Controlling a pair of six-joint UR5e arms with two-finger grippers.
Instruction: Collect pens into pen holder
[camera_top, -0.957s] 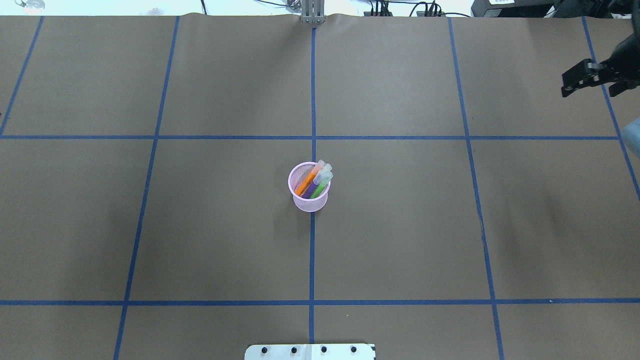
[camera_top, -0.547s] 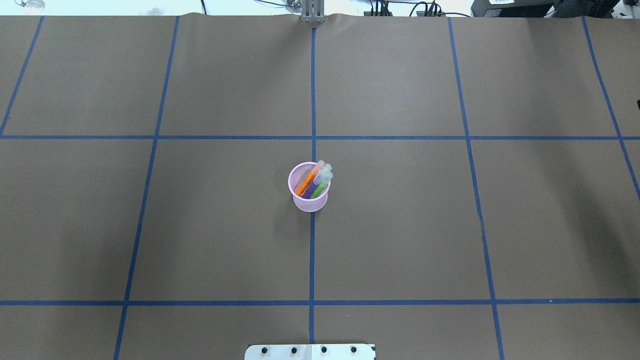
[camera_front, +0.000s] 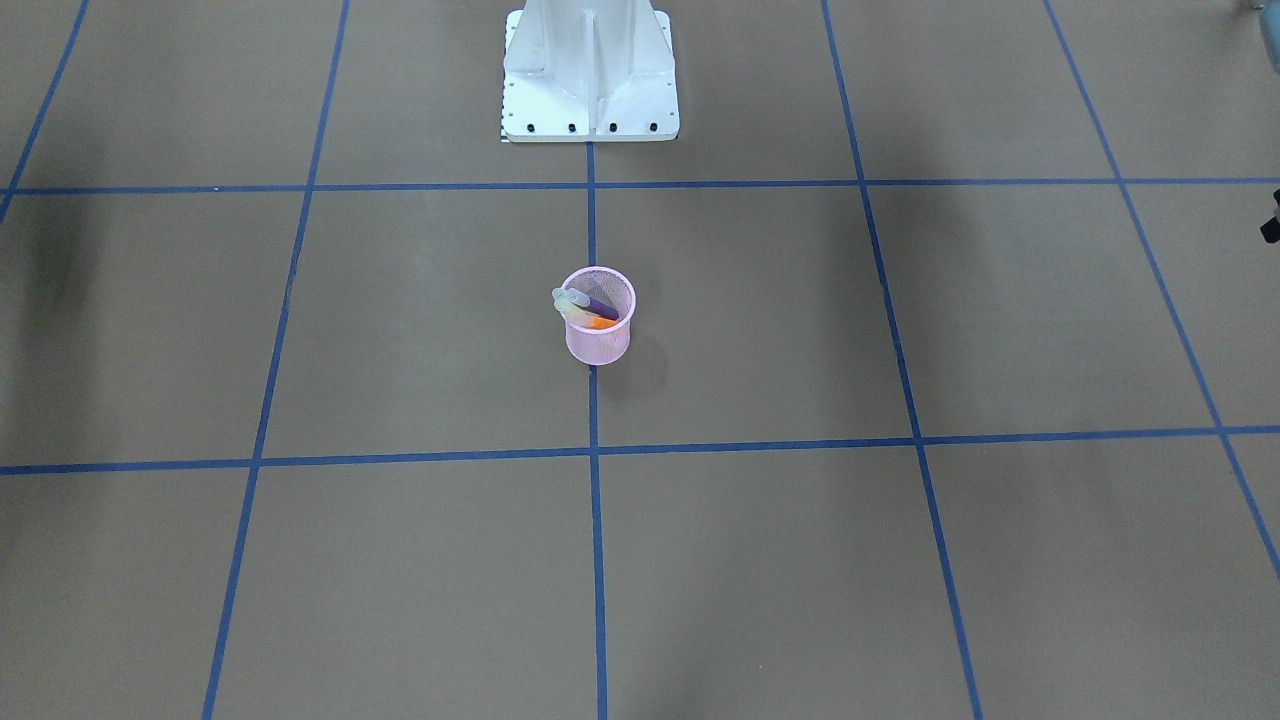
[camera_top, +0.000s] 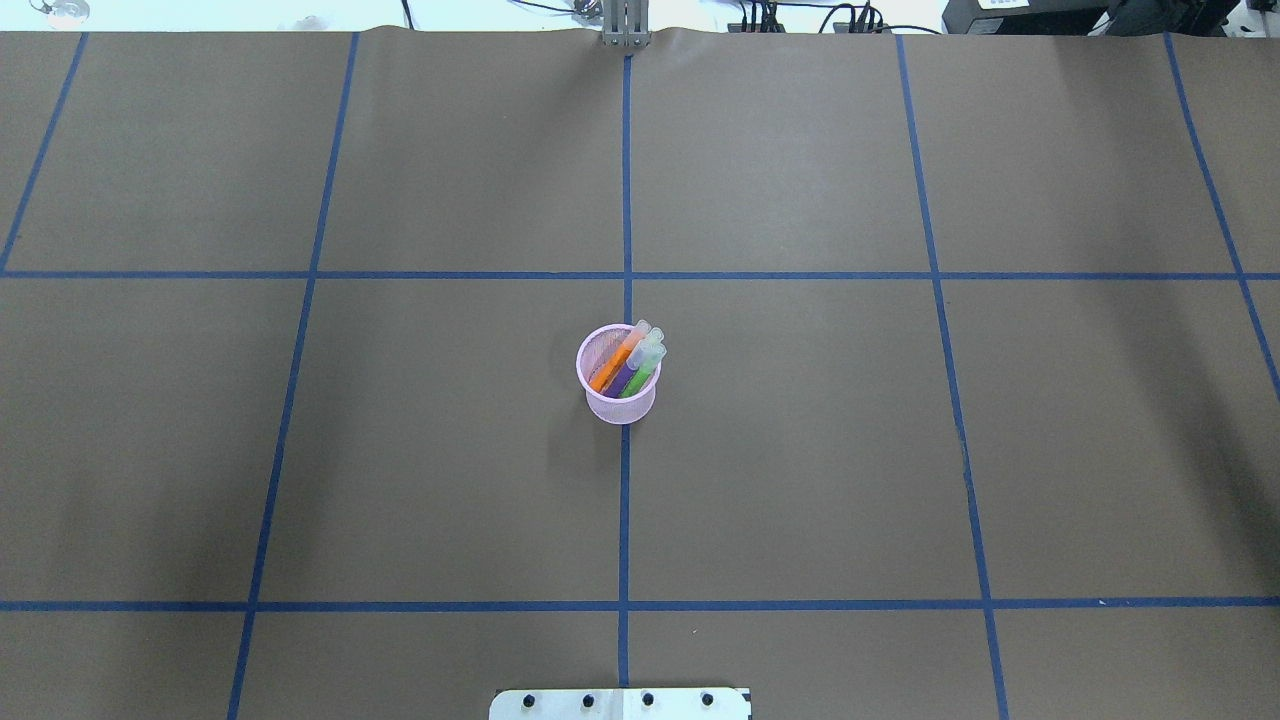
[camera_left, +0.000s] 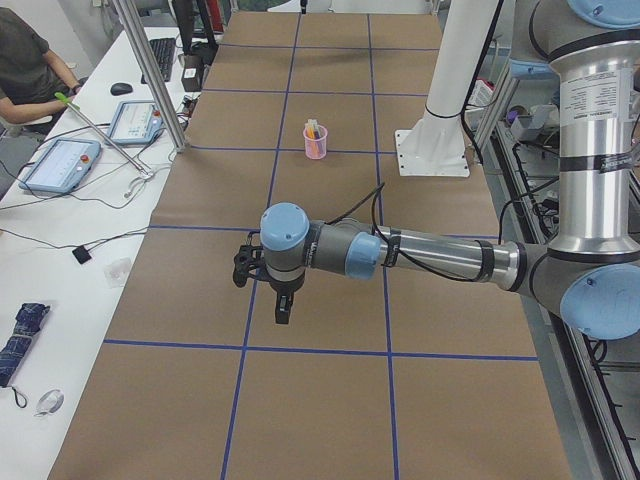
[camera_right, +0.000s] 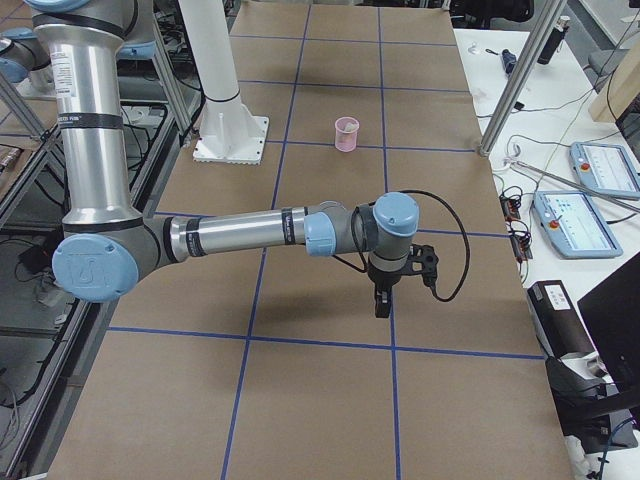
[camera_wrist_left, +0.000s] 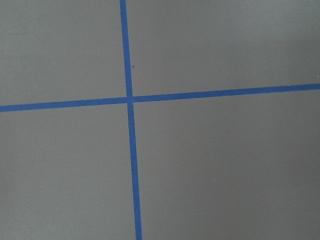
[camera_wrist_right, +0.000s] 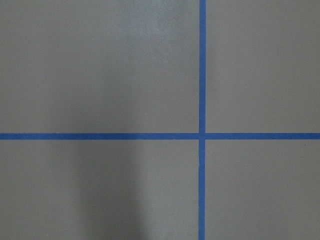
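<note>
The pink mesh pen holder (camera_top: 620, 406) stands upright at the table's middle, on the centre blue line; it also shows in the front view (camera_front: 598, 342). Three pens lean inside it: orange (camera_top: 610, 368), purple (camera_top: 624, 377) and green (camera_top: 637, 380), pale caps up over the rim. My left gripper (camera_left: 283, 306) hangs over the table far from the holder, seen from the left side only. My right gripper (camera_right: 381, 303) hangs far off on the other side. I cannot tell whether either is open or shut. Both wrist views show only brown table paper and blue tape.
The white robot base (camera_front: 590, 70) stands behind the holder. Blue tape lines (camera_top: 625, 200) divide the brown table cover. A person (camera_left: 30, 70) sits at a side desk with tablets (camera_left: 60, 165). Metal posts (camera_right: 520, 80) stand at the table's far edge.
One second ago my right gripper showed at the overhead view's upper right edge; it has since left that view. The holder and pens have not moved.
</note>
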